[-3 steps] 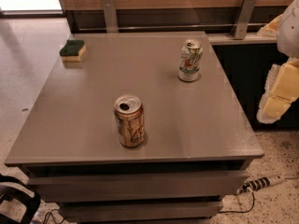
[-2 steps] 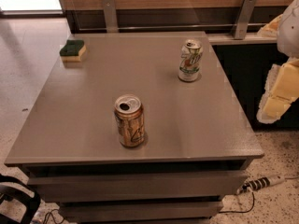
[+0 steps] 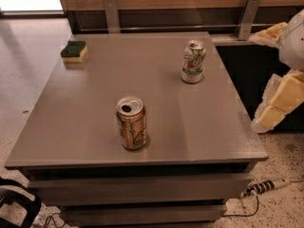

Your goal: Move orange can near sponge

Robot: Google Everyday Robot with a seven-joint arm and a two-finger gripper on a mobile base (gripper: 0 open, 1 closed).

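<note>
One orange can (image 3: 131,123) front-ctr on table (image 3: 71,118), sponge (image 3: 74,51) far-left corner, gripper (image 3: 278,106) at rt edge, open

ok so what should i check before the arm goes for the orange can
1. Coppery orange drink can upright on the grey table: ok.
2. Room to grasp it: ok, the white and green can stands well apart.
3. Yellow sponge with dark green top at the far left corner, bare table beside it: ok.
4. Gripper ready: ok, it is open; its pale fingers show at the right edge.
5. Can top is open; contents: cannot tell.
</note>
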